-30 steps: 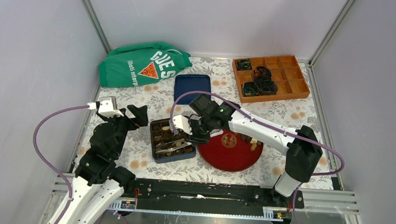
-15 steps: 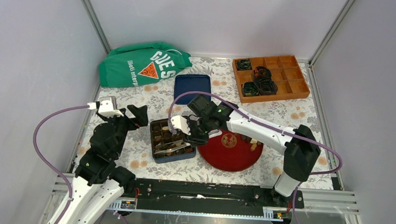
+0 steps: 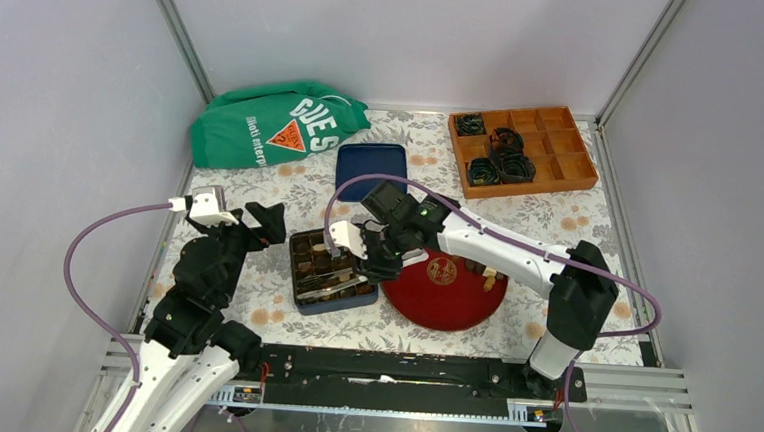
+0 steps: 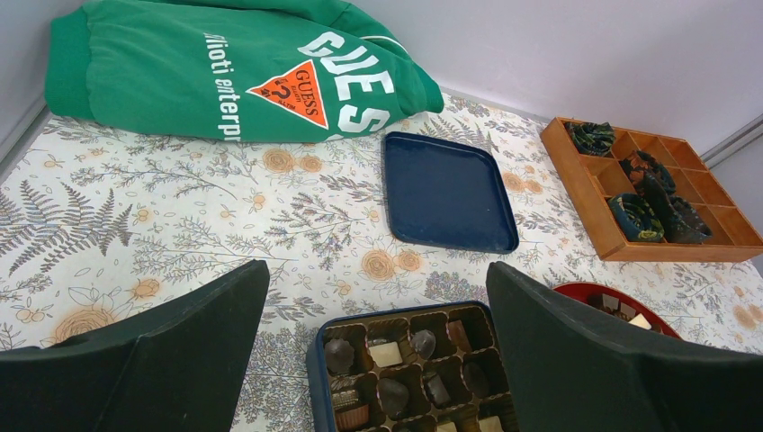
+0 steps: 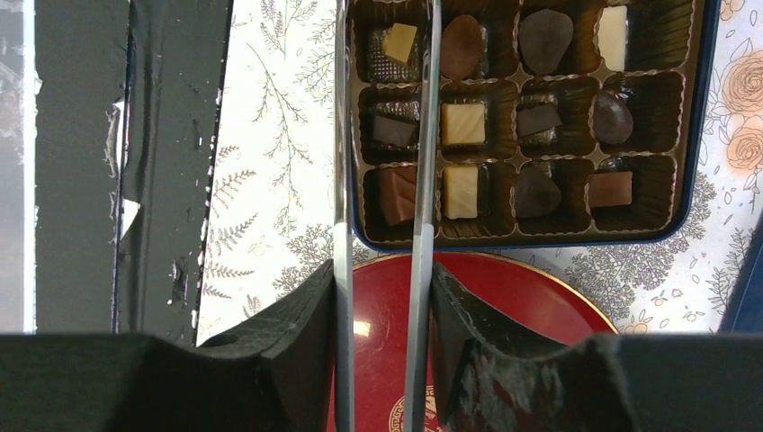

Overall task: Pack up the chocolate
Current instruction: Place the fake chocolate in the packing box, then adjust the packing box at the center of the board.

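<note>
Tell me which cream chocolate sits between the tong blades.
The tilted cream piece in the top-left cell of the right wrist view; the other three cream pieces there lie outside the tongs.

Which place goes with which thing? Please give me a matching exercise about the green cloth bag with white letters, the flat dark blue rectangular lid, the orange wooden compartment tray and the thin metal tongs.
Things
1. green cloth bag with white letters
2. flat dark blue rectangular lid
3. orange wooden compartment tray
4. thin metal tongs

Places
A. at the far right
B. between the fingers of the right gripper, reaching over the dark blue chocolate box
C. at the far left
D. lying flat in the middle, beyond the chocolate box

Pairs: 1-C; 2-D; 3-A; 4-B
</note>
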`<action>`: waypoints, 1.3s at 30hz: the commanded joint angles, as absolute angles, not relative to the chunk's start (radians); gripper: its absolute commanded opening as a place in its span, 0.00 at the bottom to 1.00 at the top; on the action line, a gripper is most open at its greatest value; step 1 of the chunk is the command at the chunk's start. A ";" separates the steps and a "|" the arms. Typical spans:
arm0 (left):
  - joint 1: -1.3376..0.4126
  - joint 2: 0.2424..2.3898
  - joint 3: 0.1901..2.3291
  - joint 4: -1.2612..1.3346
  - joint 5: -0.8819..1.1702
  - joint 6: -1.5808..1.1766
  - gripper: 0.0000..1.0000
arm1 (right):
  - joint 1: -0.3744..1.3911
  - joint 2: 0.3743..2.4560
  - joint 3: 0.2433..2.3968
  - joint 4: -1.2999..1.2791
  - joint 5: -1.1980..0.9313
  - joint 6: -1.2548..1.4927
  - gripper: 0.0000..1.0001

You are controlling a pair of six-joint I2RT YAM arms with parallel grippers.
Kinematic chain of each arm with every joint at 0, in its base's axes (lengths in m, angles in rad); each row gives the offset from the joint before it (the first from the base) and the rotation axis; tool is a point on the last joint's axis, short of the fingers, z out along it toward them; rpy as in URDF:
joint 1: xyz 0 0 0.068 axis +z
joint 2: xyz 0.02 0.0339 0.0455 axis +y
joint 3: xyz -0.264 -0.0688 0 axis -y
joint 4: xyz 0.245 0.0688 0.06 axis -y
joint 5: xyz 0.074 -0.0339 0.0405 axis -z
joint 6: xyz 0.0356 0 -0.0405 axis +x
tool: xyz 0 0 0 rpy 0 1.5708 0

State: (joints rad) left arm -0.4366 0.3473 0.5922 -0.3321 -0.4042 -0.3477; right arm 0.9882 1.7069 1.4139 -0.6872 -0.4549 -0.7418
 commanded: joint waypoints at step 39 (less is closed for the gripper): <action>-0.235 0.983 0.652 -0.499 -0.140 -0.588 0.41 | 0.171 1.073 0.912 -0.459 -0.925 -0.525 0.39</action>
State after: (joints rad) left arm -0.2409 0.9421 0.6392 -0.4900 -0.1398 -0.5644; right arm 0.1753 1.1034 0.9031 -0.5060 -0.8772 -0.5327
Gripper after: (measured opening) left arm 0.419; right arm 0.404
